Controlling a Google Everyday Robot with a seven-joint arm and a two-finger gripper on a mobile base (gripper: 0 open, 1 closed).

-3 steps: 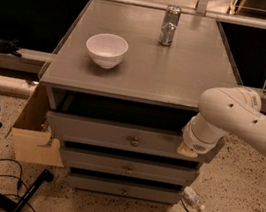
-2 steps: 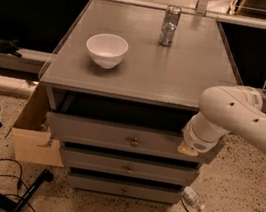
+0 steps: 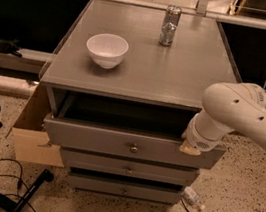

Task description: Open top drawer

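Claw (image 3: 190, 148) at right of top drawer (image 3: 97, 140)

Claw (image 3: 190, 147) sits at right end of open top drawer (image 3: 92, 139).

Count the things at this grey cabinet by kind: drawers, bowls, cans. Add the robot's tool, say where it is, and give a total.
Drawers: 3 (top drawer, partly open; middle drawer; bottom drawer)
Bowls: 1 (white bowl)
Cans: 1 (silver can)
Tools: 1 (tool at the top drawer's right front edge)
Total: 6
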